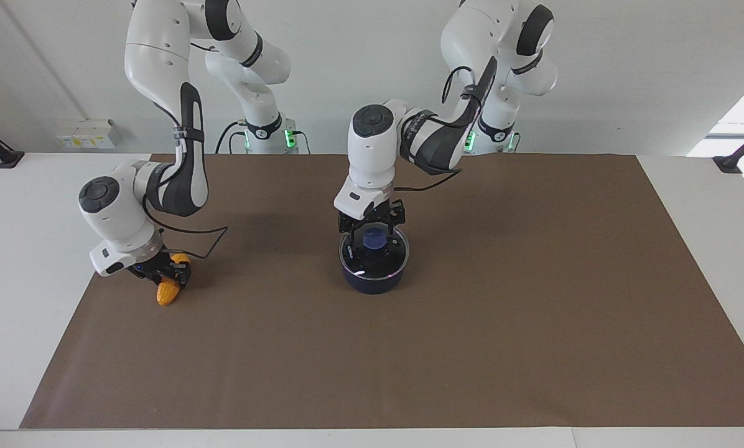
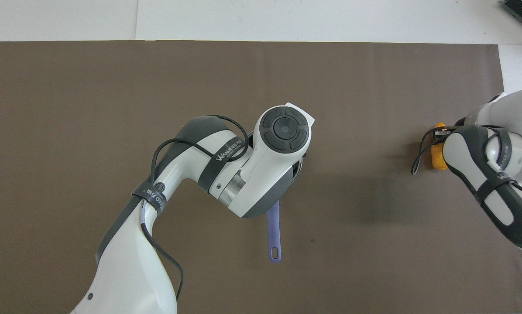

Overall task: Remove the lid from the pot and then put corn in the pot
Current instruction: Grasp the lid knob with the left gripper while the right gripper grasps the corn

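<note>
**Glass lid under the left gripper, corn under the right**

Navy-blue, black-lined, the small saucepan (image 1: 373,277) sits mid-mat, its long straight blue handle (image 2: 273,235) pointing toward the robots. On the pot rests the round clear glass lid (image 1: 375,251) — metal-rimmed, blue knob (image 1: 374,238) at its centre. The left gripper (image 1: 372,231) is down on it, fingers spread either side of that knob. Toward the right arm's end from the pot, the right gripper (image 1: 163,274) pinches the small orange-yellow ridged corn cob (image 1: 168,291) at the brown mat (image 1: 471,348).

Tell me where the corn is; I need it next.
In the facing view the corn lies on the brown mat at the right arm's end, under the right hand, apart from the pot.
</note>
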Controlling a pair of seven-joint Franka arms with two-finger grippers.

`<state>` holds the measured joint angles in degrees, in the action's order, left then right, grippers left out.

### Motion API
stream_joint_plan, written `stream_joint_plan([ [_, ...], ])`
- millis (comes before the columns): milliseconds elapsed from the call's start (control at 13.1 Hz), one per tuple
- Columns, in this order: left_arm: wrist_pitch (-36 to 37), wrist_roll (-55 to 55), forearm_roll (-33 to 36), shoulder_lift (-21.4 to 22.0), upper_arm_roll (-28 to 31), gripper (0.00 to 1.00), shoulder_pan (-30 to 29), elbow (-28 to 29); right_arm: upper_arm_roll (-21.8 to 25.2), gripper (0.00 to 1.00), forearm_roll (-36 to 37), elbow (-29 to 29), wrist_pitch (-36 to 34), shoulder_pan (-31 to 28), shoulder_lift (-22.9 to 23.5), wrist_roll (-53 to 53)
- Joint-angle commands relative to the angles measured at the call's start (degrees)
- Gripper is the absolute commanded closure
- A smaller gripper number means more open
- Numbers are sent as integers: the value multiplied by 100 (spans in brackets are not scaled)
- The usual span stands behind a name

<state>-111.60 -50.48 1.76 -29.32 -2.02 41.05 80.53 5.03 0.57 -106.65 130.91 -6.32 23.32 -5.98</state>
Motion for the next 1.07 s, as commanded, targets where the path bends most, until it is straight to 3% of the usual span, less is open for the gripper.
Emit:
stream_joint_plan([
  [0,-2,-85,9,-109,53,0,52,-125,-29,100,58,-14,75,69,32,-97],
  [381,-28,-85,-97,-100,53,20,52,-125,-20,100,58,153,57,52,41,-316],
  [457,-20,-76,-97,-100,53,28,43,-125,-20,100,58,144,57,52,41,-316],
  [762,-2,-67,-71,-92,53,86,52,-125,-29,100,58,144,49,52,41,-325],
  [990,77,-50,-62,-22,53,96,26,-125,-29,100,58,319,-231,69,-29,-352],
])
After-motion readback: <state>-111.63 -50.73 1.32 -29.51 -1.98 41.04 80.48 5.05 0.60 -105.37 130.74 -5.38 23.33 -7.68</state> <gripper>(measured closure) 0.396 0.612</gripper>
